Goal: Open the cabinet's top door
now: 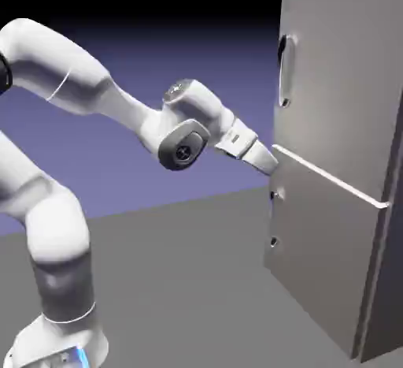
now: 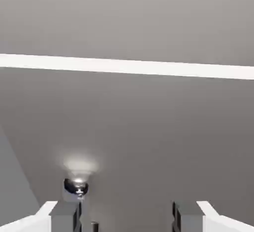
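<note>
Beside the grey cabinet [image 1: 338, 161], top door [image 1: 346, 75] seemingly shut, end effector [image 2: 127, 218] spread, empty.

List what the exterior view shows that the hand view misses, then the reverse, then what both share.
Only the exterior view shows the white jointed robot arm, the slim vertical silver bar handle on the upper flat grey door panel, and the grey floor. Only the hand view shows the open end effector, its grey fingertips apart, and a small shiny round handle mount close up. Both show the tall grey box-shaped cabinet and its thin pale seam.
</note>
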You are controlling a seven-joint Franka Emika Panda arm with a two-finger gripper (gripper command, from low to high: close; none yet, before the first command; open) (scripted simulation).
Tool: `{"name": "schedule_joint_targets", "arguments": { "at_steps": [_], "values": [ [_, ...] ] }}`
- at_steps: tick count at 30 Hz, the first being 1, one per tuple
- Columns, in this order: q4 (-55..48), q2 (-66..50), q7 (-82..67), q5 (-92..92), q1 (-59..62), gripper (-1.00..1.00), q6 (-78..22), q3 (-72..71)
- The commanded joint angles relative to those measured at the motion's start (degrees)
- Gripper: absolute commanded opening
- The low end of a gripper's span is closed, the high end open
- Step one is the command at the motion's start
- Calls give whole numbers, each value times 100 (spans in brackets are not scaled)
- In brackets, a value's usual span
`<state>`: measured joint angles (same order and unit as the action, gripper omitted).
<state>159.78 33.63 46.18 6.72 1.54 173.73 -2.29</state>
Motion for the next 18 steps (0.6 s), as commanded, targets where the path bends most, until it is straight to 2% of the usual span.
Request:
{"name": "schedule_joint_targets", "arguments": {
  "at_steps": [1, 18],
  "values": [
    [-45, 36, 138, 250, 83, 0, -10, -85],
    [-817, 648, 2483, 4486, 1487, 0, -188, -1527]
  ]
}}
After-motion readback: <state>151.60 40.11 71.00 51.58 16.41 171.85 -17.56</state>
